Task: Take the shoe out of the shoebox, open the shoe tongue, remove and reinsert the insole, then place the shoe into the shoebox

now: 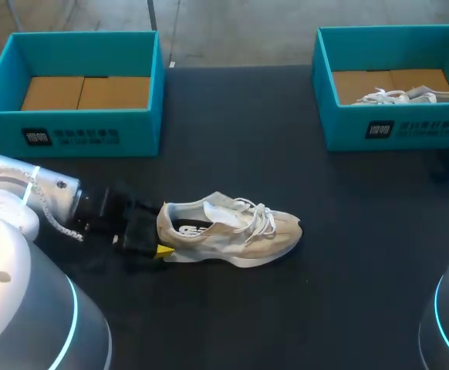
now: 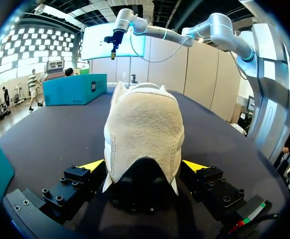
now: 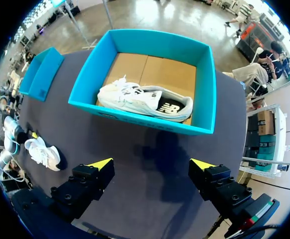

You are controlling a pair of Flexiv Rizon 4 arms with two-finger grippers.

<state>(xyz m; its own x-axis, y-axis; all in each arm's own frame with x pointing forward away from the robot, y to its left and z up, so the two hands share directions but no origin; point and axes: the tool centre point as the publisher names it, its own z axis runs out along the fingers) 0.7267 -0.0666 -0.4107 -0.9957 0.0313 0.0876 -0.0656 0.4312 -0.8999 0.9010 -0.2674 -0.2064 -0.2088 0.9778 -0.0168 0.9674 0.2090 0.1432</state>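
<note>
Beige sneaker [image 1: 232, 231] on surface [image 1: 286, 324], heel between left hand's fingers, grip unclear; right hand [image 3: 152, 167] released above shoebox [image 3: 135, 107] holding white sneaker [image 3: 140, 99]; second shoebox [image 1: 93, 127] apart.

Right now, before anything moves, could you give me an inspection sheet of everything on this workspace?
Surface: dark table.
Job's things: beige sneaker upright on its sole mid-table; left shoebox empty; right shoebox holds a white sneaker.
Clutter: nothing seen.
End effectors: left end effector at the beige sneaker's heel, grip unclear; right end effector open, above the table near the right shoebox.
Cables: pale cable along the left arm.
Surroundings: nothing seen reaching over the table.
</note>
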